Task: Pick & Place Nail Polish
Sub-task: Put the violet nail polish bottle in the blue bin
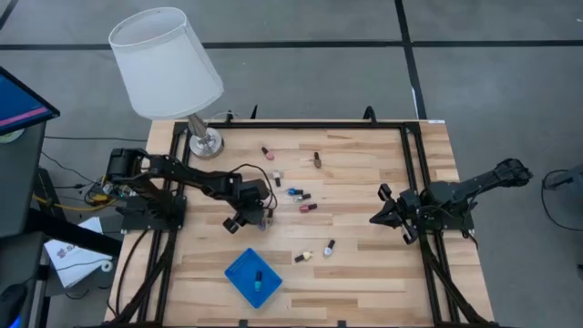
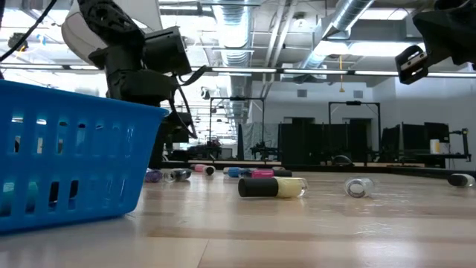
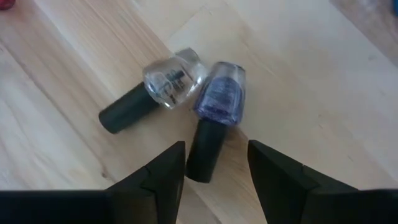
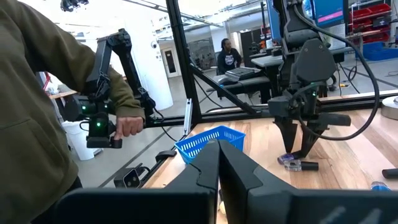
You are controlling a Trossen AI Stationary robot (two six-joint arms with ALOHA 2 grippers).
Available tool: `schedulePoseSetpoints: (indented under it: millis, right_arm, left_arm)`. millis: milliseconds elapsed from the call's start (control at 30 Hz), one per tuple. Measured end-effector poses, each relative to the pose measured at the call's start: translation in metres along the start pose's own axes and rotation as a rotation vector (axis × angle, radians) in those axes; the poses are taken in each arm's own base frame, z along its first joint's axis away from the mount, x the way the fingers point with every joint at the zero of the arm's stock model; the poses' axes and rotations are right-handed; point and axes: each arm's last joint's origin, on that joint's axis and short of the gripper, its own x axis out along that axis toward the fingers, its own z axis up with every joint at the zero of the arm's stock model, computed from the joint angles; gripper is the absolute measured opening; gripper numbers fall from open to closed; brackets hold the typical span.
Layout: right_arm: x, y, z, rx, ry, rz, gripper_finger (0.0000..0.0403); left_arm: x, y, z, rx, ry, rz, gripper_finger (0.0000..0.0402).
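Only the left wrist view resolves two bottles lying touching on the wooden table (image 1: 364, 264): a clear nail polish bottle (image 3: 171, 81) and a purple nail polish bottle (image 3: 221, 96). The left gripper (image 3: 214, 171) stands open, its fingers straddling the purple bottle's dark cap without visible contact. The clear bottle's printed label is unreadable. The right gripper (image 4: 219, 163) is closed, holding nothing, at the table's right side. The blue basket (image 1: 252, 277) contains one bottle.

Nail polish bottles (image 1: 306, 208) scattered flat
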Motion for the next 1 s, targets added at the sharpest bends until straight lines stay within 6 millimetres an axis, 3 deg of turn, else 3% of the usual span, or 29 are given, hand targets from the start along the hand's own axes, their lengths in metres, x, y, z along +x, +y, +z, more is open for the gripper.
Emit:
schedulePoseSetpoints:
  millis: [233,500,600,767,867,1000]
  right_arm:
    - [0.0,0.0,0.0,0.0,0.0,0.0,0.0]
    - [0.0,0.0,0.0,0.0,0.0,0.0,0.0]
    - [0.0,0.0,0.0,0.0,0.001,0.0,0.0]
    - [0.0,0.0,0.0,0.0,0.0,0.0,0.0]
    - [0.0,0.0,0.0,0.0,0.0,0.0,0.0]
    - [0.0,0.0,0.0,0.0,-0.002,0.0,0.0]
  left_arm:
    - [0.015,-0.002,-0.005,-0.023,0.037,-0.061,0.0126]
    - [0.015,-0.002,-0.005,-0.124,0.045,-0.047,0.0051]
    - [0.012,-0.002,-0.005,-0.197,0.05,-0.03,0.0049]
    - [-0.014,-0.007,-0.003,-0.327,0.086,0.099,0.0049]
    - [-0.045,-0.008,0.01,-0.419,-0.009,0.177,0.0049]
    - [-0.084,-0.026,0.027,-0.514,-0.159,0.167,0.0049]
